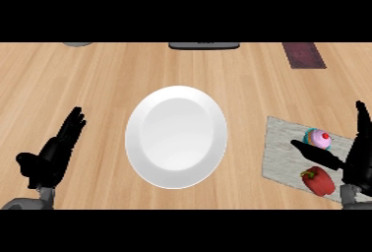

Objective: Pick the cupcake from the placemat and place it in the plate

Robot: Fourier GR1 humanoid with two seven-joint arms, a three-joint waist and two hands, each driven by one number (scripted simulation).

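The cupcake (319, 139) sat on the grey placemat (282, 152) at the frame's right, just up and left of the right hand (352, 157), whose fingers were spread open and held nothing. That hand was clearly nearer; the left hand (52, 155) rested open at lower left. The plate (176, 137) lay centre on the desk (87, 78), a red pepper (318, 181) below the cupcake.

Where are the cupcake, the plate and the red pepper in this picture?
cupcake (320, 139): head view, on its pink frosting.
plate (138, 147): head view, on the bare left rim.
red pepper (320, 181): head view, on the middle of its red body.
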